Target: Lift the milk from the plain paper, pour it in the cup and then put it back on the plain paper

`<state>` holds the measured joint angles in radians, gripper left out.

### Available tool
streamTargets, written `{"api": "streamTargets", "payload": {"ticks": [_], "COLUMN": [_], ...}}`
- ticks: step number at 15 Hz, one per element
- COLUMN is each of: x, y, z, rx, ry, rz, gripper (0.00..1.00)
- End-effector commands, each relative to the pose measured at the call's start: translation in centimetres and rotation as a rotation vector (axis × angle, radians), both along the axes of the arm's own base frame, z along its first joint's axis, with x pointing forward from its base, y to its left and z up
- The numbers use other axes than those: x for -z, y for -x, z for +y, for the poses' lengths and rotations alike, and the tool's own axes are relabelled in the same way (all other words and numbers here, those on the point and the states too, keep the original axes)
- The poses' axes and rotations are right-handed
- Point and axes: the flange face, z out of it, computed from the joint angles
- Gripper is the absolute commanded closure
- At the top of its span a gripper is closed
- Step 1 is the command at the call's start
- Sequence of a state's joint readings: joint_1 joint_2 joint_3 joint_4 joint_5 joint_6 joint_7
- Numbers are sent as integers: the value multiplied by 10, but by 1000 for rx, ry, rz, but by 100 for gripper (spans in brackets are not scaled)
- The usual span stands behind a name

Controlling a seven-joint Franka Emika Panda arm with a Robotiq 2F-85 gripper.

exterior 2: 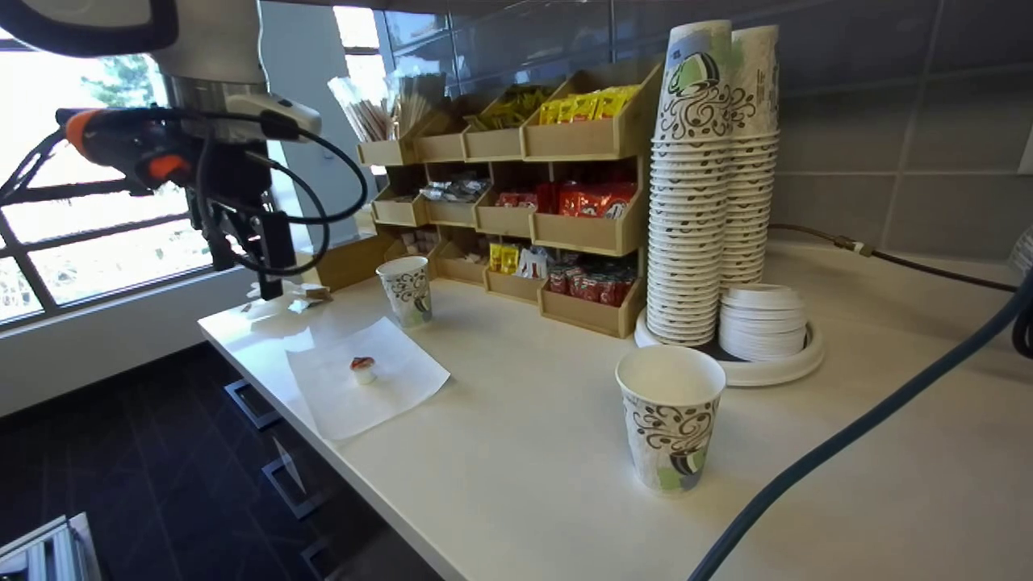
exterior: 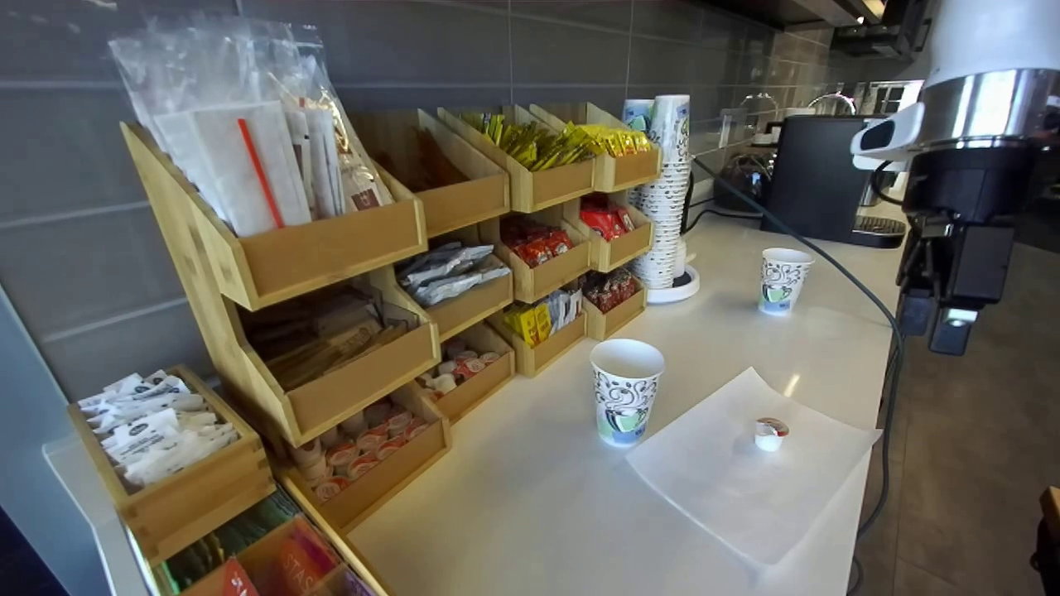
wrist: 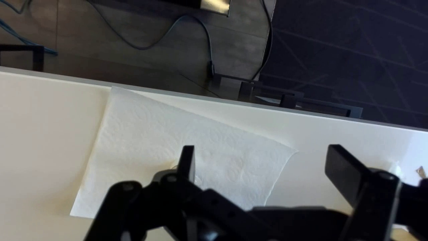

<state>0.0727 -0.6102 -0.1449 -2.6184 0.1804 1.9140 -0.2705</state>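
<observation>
The milk, a tiny white pot with a reddish lid, stands upright on the plain paper in both exterior views [exterior: 769, 434] [exterior 2: 362, 371]. The plain paper [exterior: 720, 488] [exterior 2: 403, 391] lies flat near the counter's edge and fills much of the wrist view [wrist: 143, 134]. A patterned paper cup [exterior: 625, 396] [exterior 2: 408, 292] stands upright beside the paper. A second similar cup [exterior: 782, 283] [exterior 2: 671, 420] stands farther along the counter. My gripper [exterior: 932, 323] [exterior 2: 246, 274] is raised above the counter. In the wrist view its fingers [wrist: 260, 157] are wide apart and empty; the left finger mostly hides the milk.
A wooden rack of packets [exterior: 335, 252] stands along the wall. Tall cup stacks [exterior: 662, 215] and a pile of lids [exterior 2: 763, 323] stand past it. A cable [exterior: 836, 261] crosses above the counter. A black coffee machine [exterior: 820, 178] stands at the far end.
</observation>
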Motion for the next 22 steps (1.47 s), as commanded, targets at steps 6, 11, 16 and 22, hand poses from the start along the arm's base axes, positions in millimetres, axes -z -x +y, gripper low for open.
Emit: {"api": "streamTargets", "payload": {"ticks": [6, 11, 16, 22], "x": [31, 27, 53, 87], "y": [-14, -14, -31, -48], "z": [-2, -2, -11, -20], "rx": [10, 10, 10, -10], "ry": [-31, -31, -52, -99], "rz": [54, 45, 39, -2], "gripper": [0, 0, 0, 0]}}
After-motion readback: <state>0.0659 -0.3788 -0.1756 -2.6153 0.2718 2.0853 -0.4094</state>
